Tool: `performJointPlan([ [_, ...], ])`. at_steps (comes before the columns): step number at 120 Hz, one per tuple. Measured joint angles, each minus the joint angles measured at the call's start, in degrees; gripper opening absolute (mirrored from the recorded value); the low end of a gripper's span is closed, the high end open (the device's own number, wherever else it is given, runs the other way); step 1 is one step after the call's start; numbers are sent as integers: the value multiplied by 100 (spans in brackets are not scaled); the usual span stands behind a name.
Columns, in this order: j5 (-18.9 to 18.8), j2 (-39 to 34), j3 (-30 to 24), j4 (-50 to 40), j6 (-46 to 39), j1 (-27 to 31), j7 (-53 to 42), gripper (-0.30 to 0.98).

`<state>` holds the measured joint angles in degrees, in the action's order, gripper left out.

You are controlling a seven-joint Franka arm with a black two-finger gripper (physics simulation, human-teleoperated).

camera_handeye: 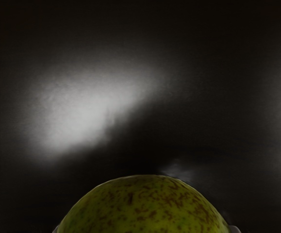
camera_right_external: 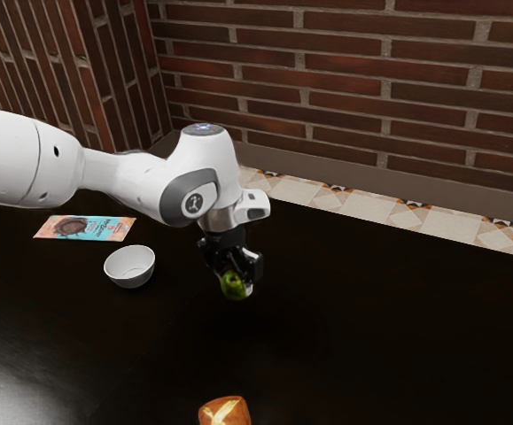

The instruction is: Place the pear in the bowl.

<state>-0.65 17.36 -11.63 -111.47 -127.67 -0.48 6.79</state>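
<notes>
**Pear held in the gripper, beside an empty bowl**

The pear (camera_right_external: pixel 234 286) is held between the two fingers of the black gripper (camera_right_external: pixel 237 281), which is closed on the fruit from opposite sides. The arm (camera_right_external: pixel 141 177) reaches over the dark table (camera_right_external: pixel 353 345), with the hand pointing downward. The pear hangs low beneath it and appears to be clear of the surface, a reading based on the dark space around it. Gripping the fruit at its flanks leaves its underside free, so that it can be lowered into a container without the fingers going in far ahead of it.

The white bowl (camera_right_external: pixel 130 276) stands upright with its mouth open, apart from the pear, toward the exterior view's left. The step in hand is judged to be the carry: the pear must travel to a position over the bowl, at a height that clears the rim, before release. A low approach could strike the wall and push the bowl; an off-centre release could leave the rounded fruit on the rim or let it roll away.

The exterior view supplies the layout: a printed packet (camera_right_external: pixel 83 227) lies flat behind the bowl, and a brown, bread-like item (camera_right_external: pixel 225 412) rests near the lower edge, well apart from the bowl. The wrist view supplies the detail of the grasp: the speckled green skin, with brownish flecks, and small pale edges of the fingertips (camera_handeye: pixel 234 229) at either side of the fruit.
</notes>
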Motion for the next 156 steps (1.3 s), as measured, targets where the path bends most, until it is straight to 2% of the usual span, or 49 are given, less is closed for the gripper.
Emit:
performJointPlan([
  [39,-148,305,1541,1081,1060,15,-839,24],
  [55,-139,324,2027,1167,1339,21,-1244,24],
  [79,-141,-23,2302,602,1519,10,-1744,24],
  [99,-136,95,2336,481,1533,19,-2037,23],
  [156,-102,977,2488,1357,1605,48,-2528,24],
])
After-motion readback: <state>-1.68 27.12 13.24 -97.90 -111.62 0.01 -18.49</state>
